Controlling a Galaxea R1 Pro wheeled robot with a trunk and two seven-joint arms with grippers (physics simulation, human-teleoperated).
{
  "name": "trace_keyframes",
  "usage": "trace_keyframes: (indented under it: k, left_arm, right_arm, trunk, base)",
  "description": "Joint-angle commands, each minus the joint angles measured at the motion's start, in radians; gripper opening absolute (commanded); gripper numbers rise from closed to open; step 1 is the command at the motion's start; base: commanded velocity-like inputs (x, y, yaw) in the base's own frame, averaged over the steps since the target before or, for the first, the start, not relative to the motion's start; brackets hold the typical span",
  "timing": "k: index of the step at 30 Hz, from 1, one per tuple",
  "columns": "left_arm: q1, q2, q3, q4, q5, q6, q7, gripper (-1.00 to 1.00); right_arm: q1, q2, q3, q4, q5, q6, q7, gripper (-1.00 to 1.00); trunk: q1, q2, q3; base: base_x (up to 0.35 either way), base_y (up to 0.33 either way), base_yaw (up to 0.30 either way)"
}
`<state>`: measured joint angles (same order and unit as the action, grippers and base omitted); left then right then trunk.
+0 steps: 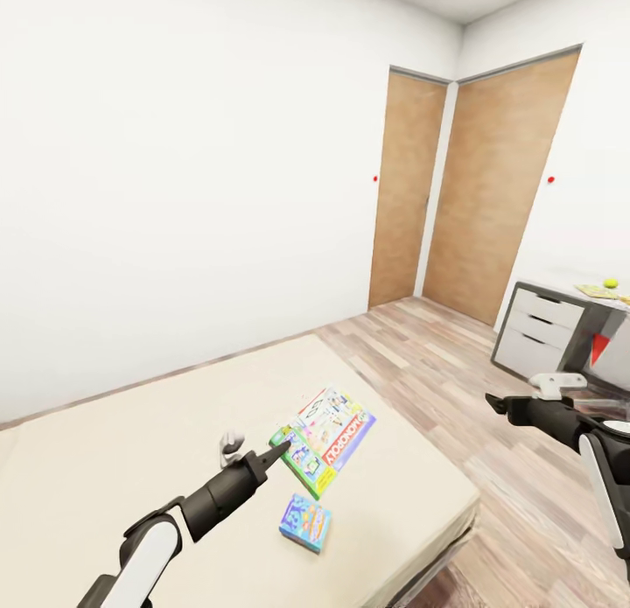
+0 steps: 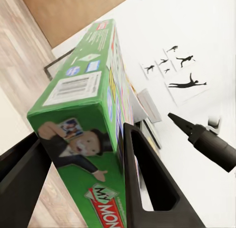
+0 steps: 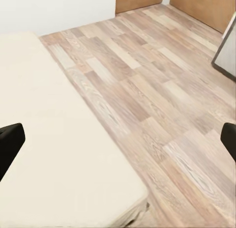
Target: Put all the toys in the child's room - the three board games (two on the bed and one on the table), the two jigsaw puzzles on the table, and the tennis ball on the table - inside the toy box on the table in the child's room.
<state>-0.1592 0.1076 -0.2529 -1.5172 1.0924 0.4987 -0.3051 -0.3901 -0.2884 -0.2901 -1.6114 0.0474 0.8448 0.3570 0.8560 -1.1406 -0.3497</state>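
Above the bed's [image 1: 131,468] beige mattress, my left gripper [image 1: 282,450] is shut on the corner of a green-edged, white-topped board game [image 1: 331,435]. The left wrist view shows that green box [image 2: 93,114] clamped between both black fingers [image 2: 147,188], held up roughly flat. A smaller blue board game [image 1: 305,522] lies flat on the mattress nearer the foot. My right gripper [image 1: 495,405] hangs open over the wood floor beside the bed, its fingers wide apart [image 3: 118,144]. Far right, the white table [image 1: 547,324] carries the tennis ball [image 1: 611,283] and a jigsaw puzzle [image 1: 597,291]. The toy box is visible in the left wrist view.
Two brown doors [image 1: 455,197] stand in the far corner. Wood-plank floor [image 1: 437,363] runs between the bed and the table's drawers. Black athlete silhouette pictures [image 2: 179,73] hang on the white wall. The mattress edge [image 3: 123,188] lies under my right gripper.
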Motion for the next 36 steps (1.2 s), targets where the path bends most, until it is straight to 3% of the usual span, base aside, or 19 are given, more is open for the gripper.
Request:
trace_keyframes:
  k: [1, 19, 23, 24, 36]
  left_arm:
    - [-0.001, 0.002, 0.0, 0.0, 0.014, 0.009, 0.001, -1.0]
    - [0.0, 0.001, 0.0, 0.006, 0.014, 0.021, 0.001, -1.0]
    - [0.0, 0.004, 0.002, 0.005, 0.017, 0.021, 0.001, -1.0]
    - [0.0, 0.009, 0.003, 0.002, 0.019, 0.021, -0.001, -1.0]
    - [0.004, 0.029, 0.025, -0.003, 0.02, 0.02, -0.002, -1.0]
  right_arm:
    - [-0.001, 0.0, 0.0, -0.001, 0.006, 0.006, 0.007, 1.0]
    - [-0.001, 0.001, 0.006, -0.001, 0.006, 0.008, 0.007, 1.0]
    - [-0.001, 0.0, 0.003, -0.001, 0.006, 0.008, 0.086, 1.0]
    - [-0.001, 0.0, -0.001, -0.001, 0.007, 0.008, 0.139, 1.0]
    - [-0.001, 0.0, -0.001, -0.001, 0.008, 0.008, 0.177, 1.0]
  trunk:
    - [-0.004, 0.006, 0.002]
    - [-0.073, 0.132, 0.058]
    - [-0.088, 0.16, 0.071]
    - [-0.092, 0.167, 0.074]
    - [-0.138, 0.251, 0.112]
  base:
    - [0.0, 0.0, -0.29]
    - [0.0, 0.0, -0.29]
    - [0.0, 0.0, -0.291]
    - [0.0, 0.0, -0.291]
    - [0.0, 0.0, -0.291]
